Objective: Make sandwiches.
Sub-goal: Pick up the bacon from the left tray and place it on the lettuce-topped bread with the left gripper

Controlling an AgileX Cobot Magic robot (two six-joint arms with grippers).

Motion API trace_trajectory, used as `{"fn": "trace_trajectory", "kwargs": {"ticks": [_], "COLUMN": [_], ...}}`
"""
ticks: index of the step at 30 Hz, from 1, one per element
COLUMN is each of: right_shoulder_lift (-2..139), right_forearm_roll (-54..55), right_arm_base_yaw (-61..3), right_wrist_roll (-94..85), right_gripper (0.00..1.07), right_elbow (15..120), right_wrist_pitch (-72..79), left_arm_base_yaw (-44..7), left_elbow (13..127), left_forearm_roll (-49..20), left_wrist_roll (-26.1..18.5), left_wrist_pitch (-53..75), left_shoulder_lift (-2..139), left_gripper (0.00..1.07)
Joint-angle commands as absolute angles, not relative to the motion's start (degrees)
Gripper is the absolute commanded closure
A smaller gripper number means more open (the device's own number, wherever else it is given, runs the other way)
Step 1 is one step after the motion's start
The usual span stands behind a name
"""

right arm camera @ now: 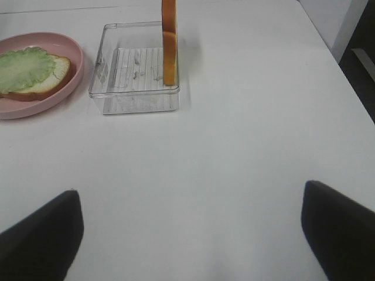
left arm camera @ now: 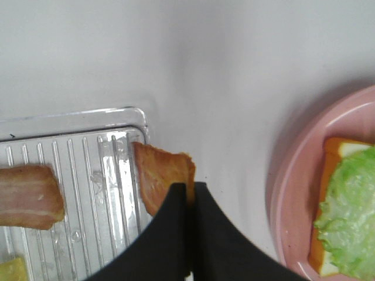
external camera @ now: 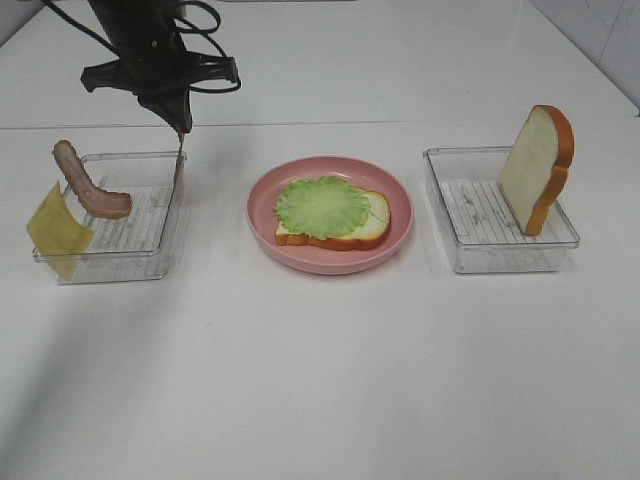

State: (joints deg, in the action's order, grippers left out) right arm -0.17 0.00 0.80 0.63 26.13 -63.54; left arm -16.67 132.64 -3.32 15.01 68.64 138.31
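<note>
Pink plate (external camera: 258,212): sitting mid-worktop (external camera: 320,380), between the two clear trays.
Sandwich so far: bottom bread slice (external camera: 375,215) is lying flat on the plate with the lettuce (external camera: 320,205) on top and covering most of it. Nothing else stacked yet.
Left claw (left arm camera: 188,188): pressed together and pinching the held bacon strip (left arm camera: 163,172) by one end. The strip is hanging over the corner of the left tray (external camera: 120,265) on the plate side. Cannot tell if it is clear of the rim.
Right claw (right arm camera: 188,190): fingers spread wide and gripping nothing. It is hovering over bare worktop, well apart from the right tray (external camera: 500,258).
Step in hand: looks like the bacon pick, with the strip gripped but not carried over yet.
Next move: probably lifting clear of the tray wall, travelling across to the plate, then lowering flat onto the lettuce before letting go. The strip is dangling from one end, so it may be landing folded or skewed.
Left to do, by my reckoning: bacon, cheese, top bread.
Bacon count: two, the held one plus the spare bacon strip (external camera: 90,185), which is leaning in the left tray.
Cheese count: one, the cheese square (external camera: 55,232), propped at the left tray's outer end.
Bread count: two, the one on the plate and the upright bread slice (external camera: 535,170), which is standing on edge in the right tray.
Lettuce count: one.
Tray count: two.
Plate count: one.
</note>
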Motion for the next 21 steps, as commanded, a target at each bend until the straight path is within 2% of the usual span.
{"fn": "trace_trajectory", "kwargs": {"ticks": [1, 7, 9, 12, 21], "right_shoulder_lift": [-2.12, -2.12, -2.12, -2.12, -2.12], "right_forearm_roll": [-0.52, -0.52, -0.52, -0.52, -0.52], "right_arm_base_yaw": [0.97, 0.97, 0.97, 0.97, 0.97], "right_wrist_roll": [0.52, 0.46, 0.46, 0.46, 0.46], "right_gripper": [0.13, 0.13, 0.13, 0.13, 0.13], "right_elbow": [25.95, 25.95, 25.95, 25.95, 25.95], "right_wrist_pitch": [-62.97, -62.97, -62.97, -62.97, -62.97], "left_arm_base_yaw": [-16.84, -18.28, -21.26, -22.12, -29.34], "left_elbow": [132.81, 132.81, 132.81, 132.81, 132.81], "left_forearm_roll": [-5.56, -8.71, -9.40, -9.40, -10.08], "left_wrist_roll": [14.55, 11.86, 11.00, 11.00, 10.94], "left_wrist_pitch": [69.21, 68.75, 68.70, 68.58, 63.83], "left_shoulder_lift": [135.79, 134.01, 134.01, 134.01, 134.01], "left_gripper": [1.07, 1.07, 1.07, 1.07, 1.07]}}
